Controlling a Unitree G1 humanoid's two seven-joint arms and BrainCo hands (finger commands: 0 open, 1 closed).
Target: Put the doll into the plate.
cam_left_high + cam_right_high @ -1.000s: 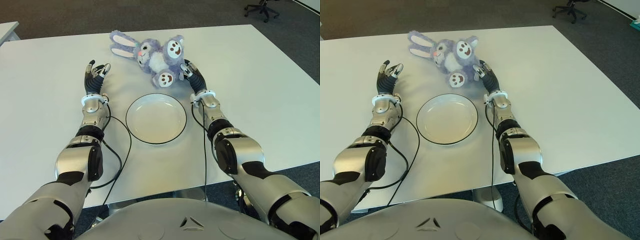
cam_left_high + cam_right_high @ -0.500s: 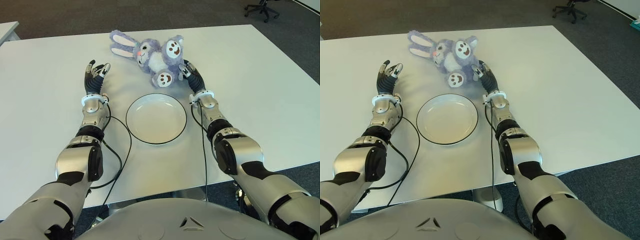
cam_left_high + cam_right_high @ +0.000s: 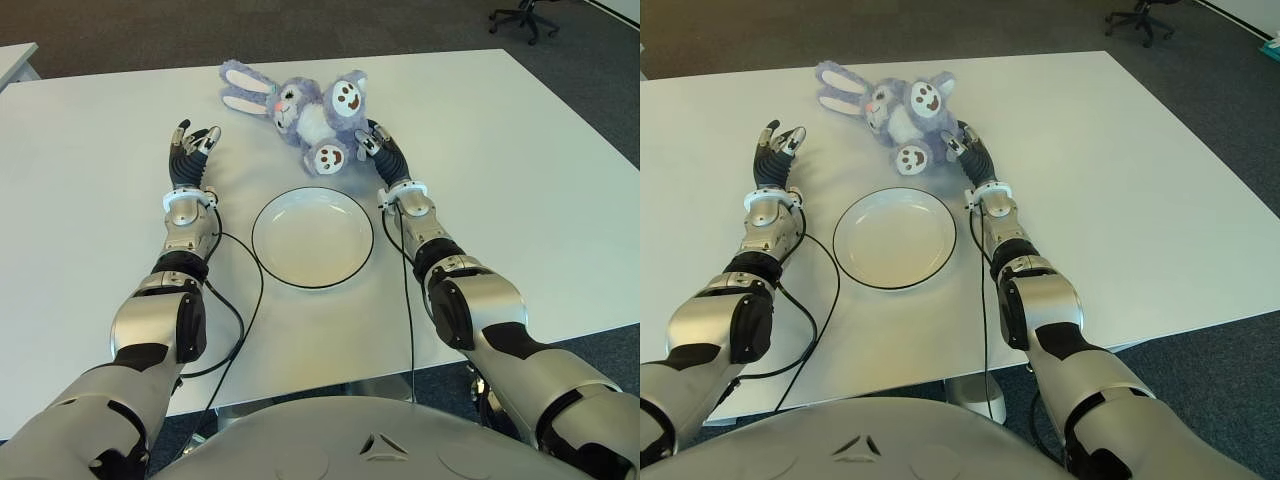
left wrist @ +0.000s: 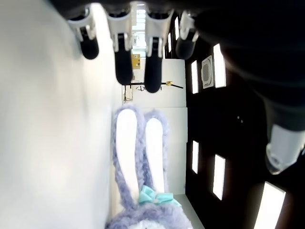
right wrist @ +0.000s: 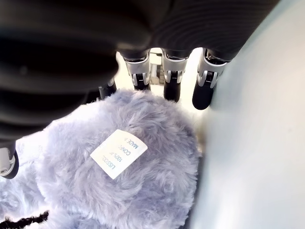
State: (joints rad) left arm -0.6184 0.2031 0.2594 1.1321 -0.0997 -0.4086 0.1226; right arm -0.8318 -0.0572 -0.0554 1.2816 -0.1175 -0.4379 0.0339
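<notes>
Nothing of the job is finished yet, by the look of it: the fluffy purple-and-white plush rabbit doll [image 3: 305, 112] lies on its back at the far side of the white desk [image 3: 520, 170], well clear of the round white plate with the dark rim [image 3: 312, 237], which sits between the robot's two arms with nothing in it.

From where I stand, the right hand [image 3: 383, 155] is the one at work. It is at the doll's rump, beside its feet, its fingers [image 5: 171, 76] loosely extended over the fur rather than closed round it, so I would call that a reach and not a grip. The left hand [image 3: 190, 150] shows off to the left of the doll, apart from it, fingers [image 4: 123, 55] relaxed and holding nothing.

What is left, as I judge it, is everything that counts: closing on the doll, lifting it, bringing it back toward the robot and setting it down inside the plate.
</notes>
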